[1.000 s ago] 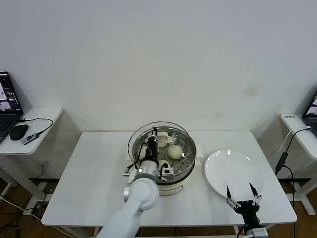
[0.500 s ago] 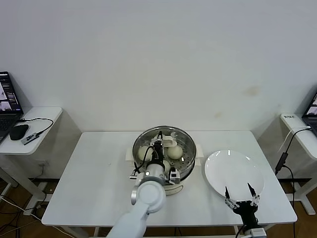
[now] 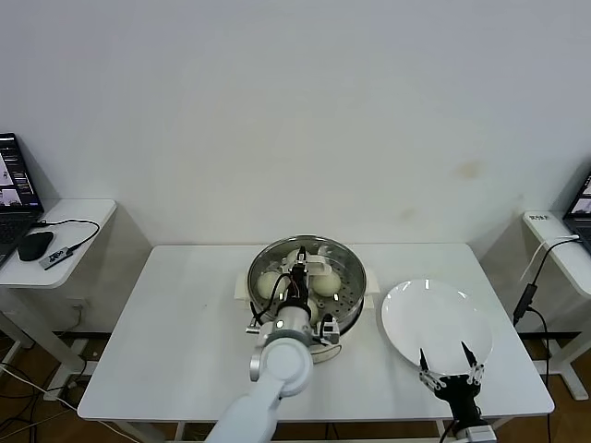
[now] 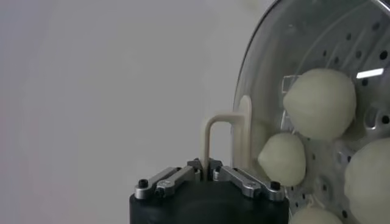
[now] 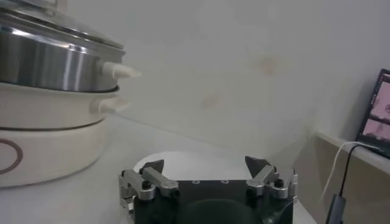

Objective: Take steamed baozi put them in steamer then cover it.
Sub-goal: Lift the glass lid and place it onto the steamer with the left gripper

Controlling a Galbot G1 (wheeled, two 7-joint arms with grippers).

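Note:
The steamer [image 3: 352,293], a shiny steel pot on a cream-white base, stands mid-table; it also shows in the right wrist view [image 5: 42,64]. The cover [image 3: 343,261], a clear glass lid, lies level over the pot's rim. My left gripper [image 3: 300,268] is shut on the cover's cream-white bar handle [image 4: 210,131]. Steamed baozi [image 4: 320,103] show through the glass on the perforated tray, several in all [image 3: 270,284]. My right gripper [image 3: 450,362] is open and empty, low over the near edge of the white plate.
A flat white plate [image 3: 434,314] lies to the right of the steamer and shows in the right wrist view [image 5: 195,163]. Side tables stand off both ends, the left one with a laptop and a mouse [image 3: 35,245]. Cables hang at the right [image 3: 531,286].
The cover, held tilted and offset to the left of the pot, has moved right and down with my left gripper and now lies level over the steamer. The right arm has barely moved.

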